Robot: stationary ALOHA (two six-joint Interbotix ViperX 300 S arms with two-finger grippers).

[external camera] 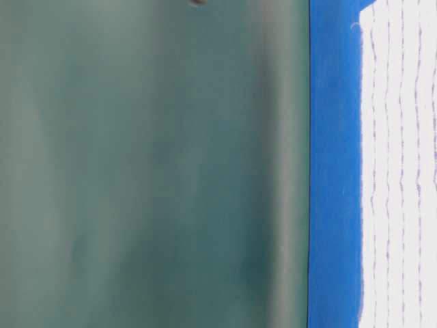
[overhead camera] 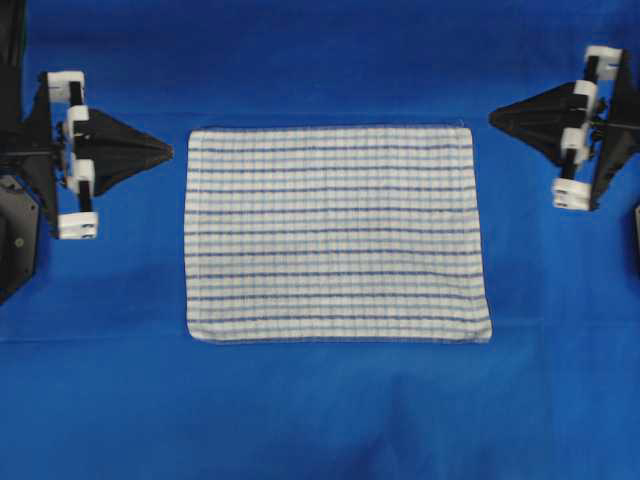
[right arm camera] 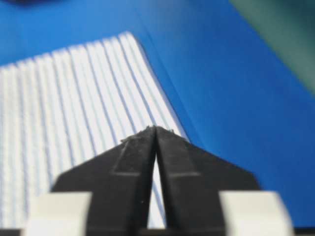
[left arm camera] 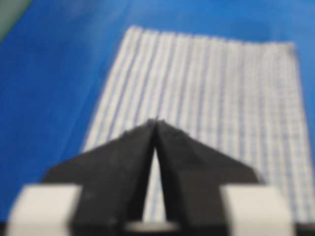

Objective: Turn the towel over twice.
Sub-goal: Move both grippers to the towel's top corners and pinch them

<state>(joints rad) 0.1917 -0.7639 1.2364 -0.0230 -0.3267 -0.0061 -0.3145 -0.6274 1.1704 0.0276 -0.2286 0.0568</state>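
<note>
From above, the large rectangular white woven towel [overhead camera: 337, 233] with thin dark-blue and pale-blue stripes lies flat and fully spread in the middle of the plain blue cloth [overhead camera: 330, 410] that covers the table. Its edges are straight and its corners are squared. The black left gripper [overhead camera: 168, 151] sits off the towel's left edge, near its far corner, pointing inward with its tips drawn together to a point and nothing between them. The black right gripper [overhead camera: 493, 118] sits off the opposite edge, also near the far corner, its tips likewise meeting and holding nothing. Neither touches the towel.

From table level, the towel [external camera: 399, 171] appears as a pale striped sheet lying on the blue cloth [external camera: 334, 171], with a dull green backdrop [external camera: 150, 164] beyond the table.

From the left wrist, the left gripper [left arm camera: 156, 120] has its fingers pressed together at the tips above the near edge of the towel [left arm camera: 221, 98], which stretches away, faintly checked.

From the right wrist, the right gripper [right arm camera: 155, 129] is pinched closed at the tips too, hanging over the edge of the towel [right arm camera: 74, 98] where it meets the blue cloth [right arm camera: 231, 98].
</note>
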